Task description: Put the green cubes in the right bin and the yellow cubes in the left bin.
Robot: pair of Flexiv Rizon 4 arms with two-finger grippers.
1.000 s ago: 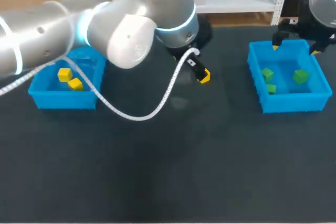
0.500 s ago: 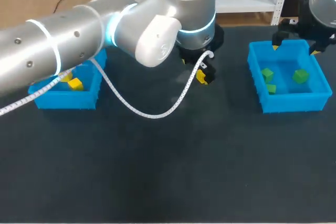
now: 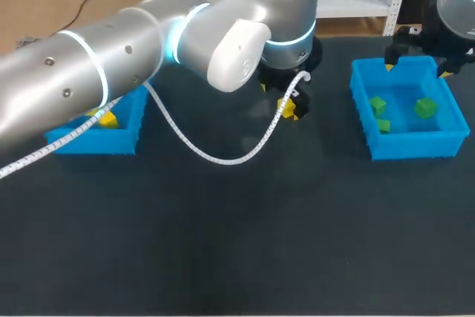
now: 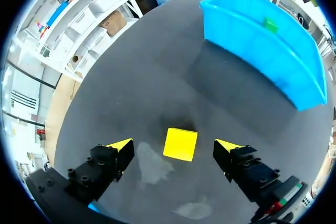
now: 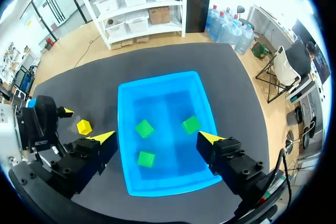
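A yellow cube (image 4: 180,144) lies on the dark table between the fingers of my left gripper (image 4: 175,145), which is open and does not touch it. In the head view that gripper (image 3: 282,99) is near the table's middle back and hides part of the cube. My right gripper (image 5: 157,137) hangs open above the blue right bin (image 5: 126,103), which holds three green cubes (image 5: 144,128) (image 5: 191,124) (image 5: 146,159). The right bin (image 3: 412,146) stands at the right, the left bin (image 3: 89,142) at the left with a yellow cube (image 3: 108,118) showing in it.
My left arm stretches from the left side over the left bin and hides most of it. A white coiled cable (image 3: 223,155) hangs from that arm just above the table. The right wrist view shows my left gripper (image 5: 44,124) beside the yellow cube (image 5: 84,126).
My left arm has swung farther right, away from the left bin, and its gripper has shifted slightly right over the yellow cube. The right arm has not moved.
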